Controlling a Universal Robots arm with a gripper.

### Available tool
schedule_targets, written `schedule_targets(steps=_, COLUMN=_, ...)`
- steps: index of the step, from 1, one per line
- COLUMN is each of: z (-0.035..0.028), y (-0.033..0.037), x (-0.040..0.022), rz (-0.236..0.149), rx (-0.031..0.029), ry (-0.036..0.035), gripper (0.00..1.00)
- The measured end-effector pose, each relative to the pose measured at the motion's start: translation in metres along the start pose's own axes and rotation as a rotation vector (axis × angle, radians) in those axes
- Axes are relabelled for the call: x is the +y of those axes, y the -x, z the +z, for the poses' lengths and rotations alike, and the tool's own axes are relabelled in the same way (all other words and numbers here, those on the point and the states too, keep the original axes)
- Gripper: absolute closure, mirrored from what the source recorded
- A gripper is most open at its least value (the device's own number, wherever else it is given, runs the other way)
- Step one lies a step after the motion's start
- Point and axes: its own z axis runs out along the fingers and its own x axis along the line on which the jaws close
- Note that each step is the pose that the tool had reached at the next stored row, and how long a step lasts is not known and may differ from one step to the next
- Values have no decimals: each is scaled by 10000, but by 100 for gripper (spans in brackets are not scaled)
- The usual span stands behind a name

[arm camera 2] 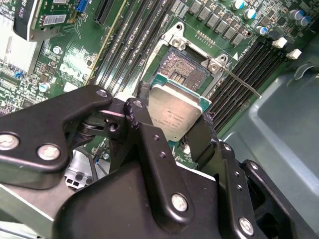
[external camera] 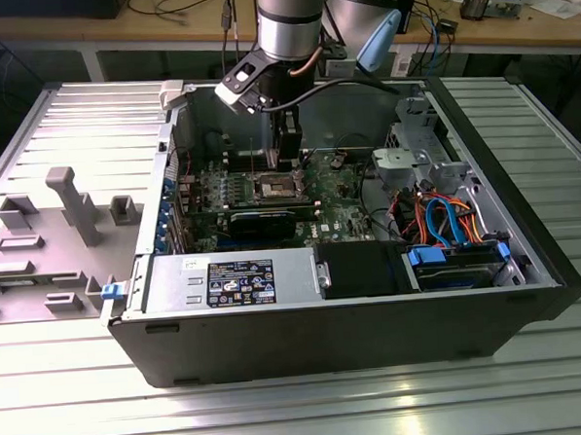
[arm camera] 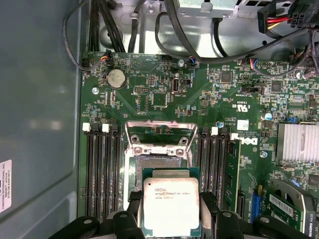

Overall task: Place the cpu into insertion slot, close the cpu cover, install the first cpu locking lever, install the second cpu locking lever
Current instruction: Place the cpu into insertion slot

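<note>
So the cpu is clamped tight between the fingers of the gripper, held just above the insertion slot, not seated. First wrist view catches the cpu cover flipped up past the slot; second wrist view shows a thin lever poking out beside it. Exterior view: arm reaching down into the open computer case.

You see small print lines on the cpu, white lettering on the green motherboard, a black printed label on the silver power supply, and a white sticker on the case wall.
</note>
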Motion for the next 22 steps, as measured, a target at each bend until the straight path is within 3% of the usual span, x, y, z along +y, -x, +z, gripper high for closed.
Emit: schedule_targets(steps=22, z=74, y=-2, x=2, rz=0, rx=0, ry=0, gripper=45)
